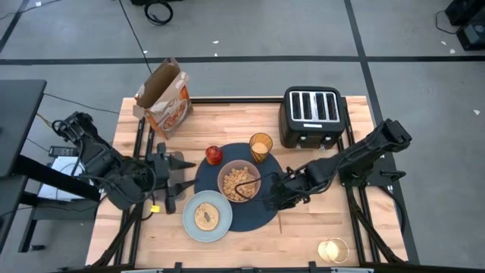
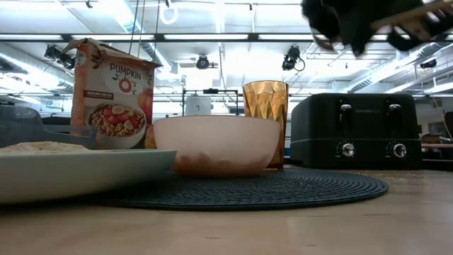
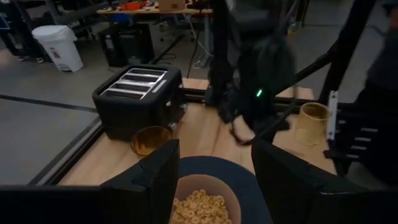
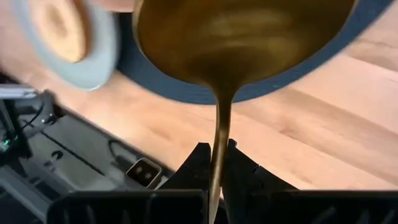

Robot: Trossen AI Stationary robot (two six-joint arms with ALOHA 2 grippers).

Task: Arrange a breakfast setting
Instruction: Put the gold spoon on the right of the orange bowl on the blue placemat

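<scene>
The navy placemat (image 1: 258,216) lies mid-table. The pink bowl (image 1: 221,182), with cereal in it, stands on it. The blue-grey plate (image 1: 189,227) with the bagel (image 1: 206,217) overlaps the mat's near left edge. The red apple (image 1: 214,155) and the amber cup (image 1: 260,146) stand at its far edge. My right gripper (image 1: 270,193) hangs over the mat just right of the bowl, shut on the gold spoon (image 4: 236,37). My left gripper (image 1: 186,176) hovers open left of the bowl, facing it, with nothing between its fingers (image 3: 155,180). My right gripper pinches the spoon's thin handle (image 4: 219,134) between its two fingers; the handle's end sticks out past them toward the table's front. The fingers slant down from the table's right and lie along the handle. The spoon juts out ahead of them, its bowl foremost, lifted clear above the placemat.
The black toaster (image 1: 313,115) stands at the far right. An open cereal box (image 1: 163,98) stands at the far left corner. A small pale round glass (image 1: 332,250) sits near the front right edge. Bare wood shows right of the mat.
</scene>
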